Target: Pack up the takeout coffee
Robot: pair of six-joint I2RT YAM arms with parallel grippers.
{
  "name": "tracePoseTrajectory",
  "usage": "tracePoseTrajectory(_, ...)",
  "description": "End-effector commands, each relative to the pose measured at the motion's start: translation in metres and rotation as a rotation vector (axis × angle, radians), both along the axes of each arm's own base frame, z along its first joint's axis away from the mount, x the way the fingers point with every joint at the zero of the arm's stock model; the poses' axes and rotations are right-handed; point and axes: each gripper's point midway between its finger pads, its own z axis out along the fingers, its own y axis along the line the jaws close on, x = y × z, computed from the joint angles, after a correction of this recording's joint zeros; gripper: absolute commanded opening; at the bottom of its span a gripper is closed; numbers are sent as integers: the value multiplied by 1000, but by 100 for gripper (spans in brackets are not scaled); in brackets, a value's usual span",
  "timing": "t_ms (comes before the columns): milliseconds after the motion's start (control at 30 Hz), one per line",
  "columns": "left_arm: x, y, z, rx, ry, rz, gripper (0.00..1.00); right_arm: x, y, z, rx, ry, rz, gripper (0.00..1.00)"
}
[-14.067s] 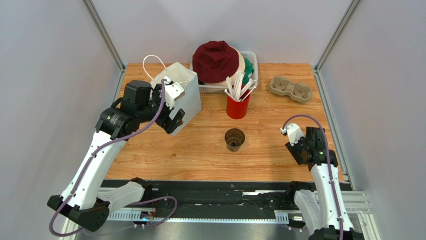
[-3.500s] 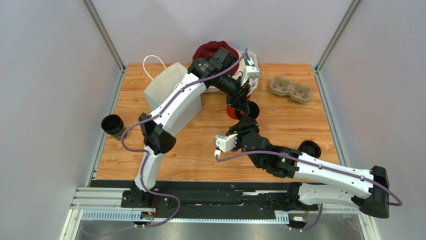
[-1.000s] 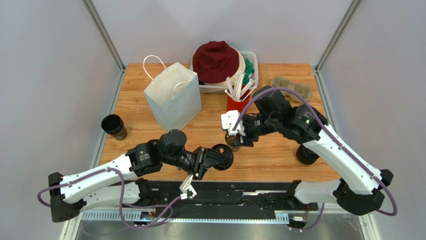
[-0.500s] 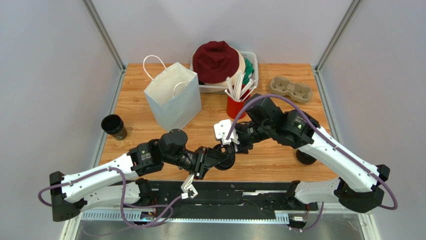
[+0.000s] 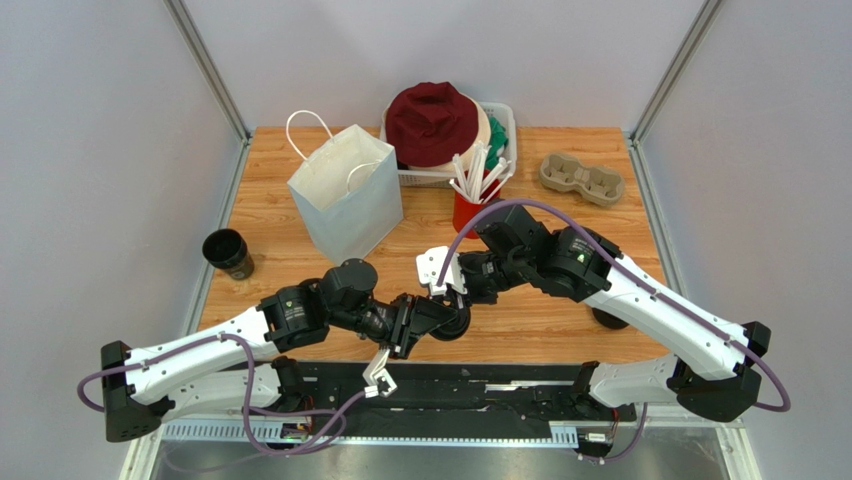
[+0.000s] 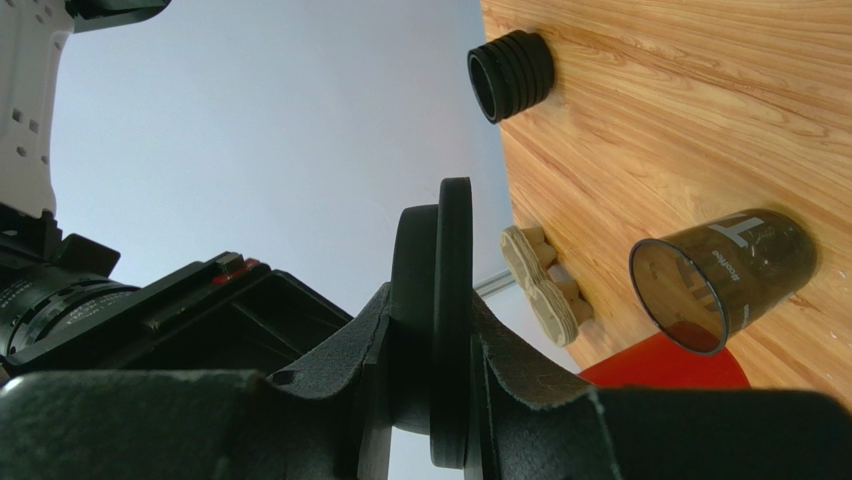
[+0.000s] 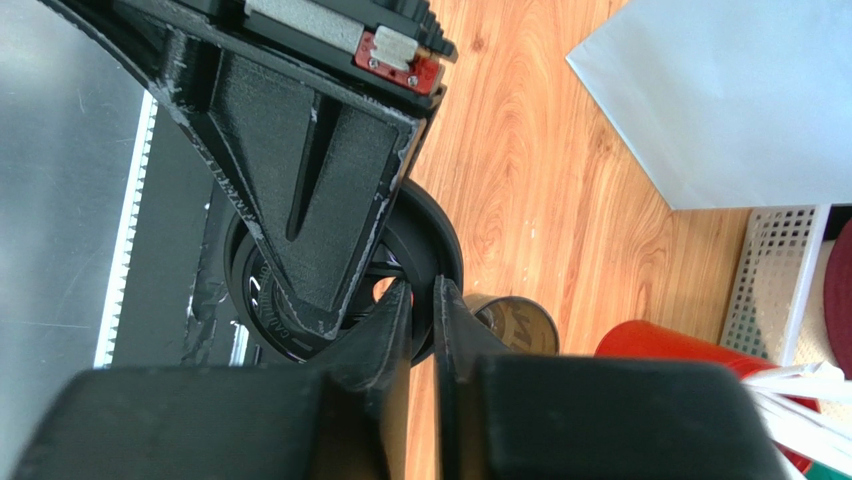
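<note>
Left gripper (image 6: 440, 335) is clamped flat across the black round plastic lid (image 6: 452, 225), holding it roughly level above the near part of the light wooden table (image 5: 560, 310). The right gripper (image 7: 420, 300) faces it from the other side, its jaws drawn narrow astride the lid's rim. Whether they already pinch it I cannot tell.

The small dark brown see-through disposable cup (image 6: 722, 275) stands open-mouthed on the table just beyond the lid. It sits near the red plastic cup of white straws (image 5: 475, 212) and is not yet covered.

This looks like a lid handover ahead of capping. The right jaws should seat squarely on the rim, deep enough that the thin disc cannot pivot. Only then should the left side let go, straight back and without dragging. The lid then has to be kept flat, centred over the cup's mouth and pressed down evenly. The cup looks light and could tip or skid under an off-centre push, so steadying its wall would help. The white paper bag (image 5: 345, 200) stands open well behind.
</note>
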Motion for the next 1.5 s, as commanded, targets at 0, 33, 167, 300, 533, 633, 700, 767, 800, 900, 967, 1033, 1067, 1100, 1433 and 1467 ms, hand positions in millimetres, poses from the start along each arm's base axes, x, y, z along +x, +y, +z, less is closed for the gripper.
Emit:
tracePoseTrajectory(0,-17,-8,25,-118,-272,-167,3,6,9,5,33,-20,-19,3)
tracePoseTrajectory(33,-15,-8,25,-117,-270,-156,9,6,8,6,33,-18,-23,0)
tracePoseTrajectory(167,-10,-8,29,-125,-274,-119,39,6,3,8,28,-6,-59,0)
tracePoseTrajectory(300,0,-4,42,-161,-276,-47,65,18,-3,8,19,-21,-162,0)
tracePoseTrajectory(533,30,32,68,-203,-246,215,88,64,-30,10,8,-57,-477,0)
tracePoseTrajectory(633,52,61,75,-215,-202,408,94,85,-45,11,20,-19,-624,0)
tracePoseTrajectory(700,71,86,76,-230,-151,581,94,102,-59,9,25,34,-743,0)
tracePoseTrajectory(767,90,106,68,-222,-110,740,94,114,-69,5,27,70,-823,0)
tracePoseTrajectory(800,105,125,66,-240,-52,890,94,123,-79,3,32,97,-890,0)
tracePoseTrajectory(900,125,155,56,-303,108,1145,95,124,-86,-10,17,160,-954,0)
tracePoseTrajectory(967,126,163,45,-350,133,1176,95,123,-88,-21,1,193,-990,0)
tracePoseTrajectory(1033,116,177,32,-363,197,1165,95,125,-89,-27,15,234,-1006,0)
tracePoseTrajectory(1067,114,182,28,-379,259,1185,95,128,-93,-36,2,245,-1023,0)
tracePoseTrajectory(1100,116,188,21,-403,362,1223,95,135,-101,-39,5,249,-1057,0)
tracePoseTrajectory(1433,126,173,107,-302,851,1479,90,145,-109,-65,-40,332,-1053,0)
tracePoseTrajectory(1467,127,156,108,-294,957,1471,89,147,-111,-64,-39,330,-1064,0)
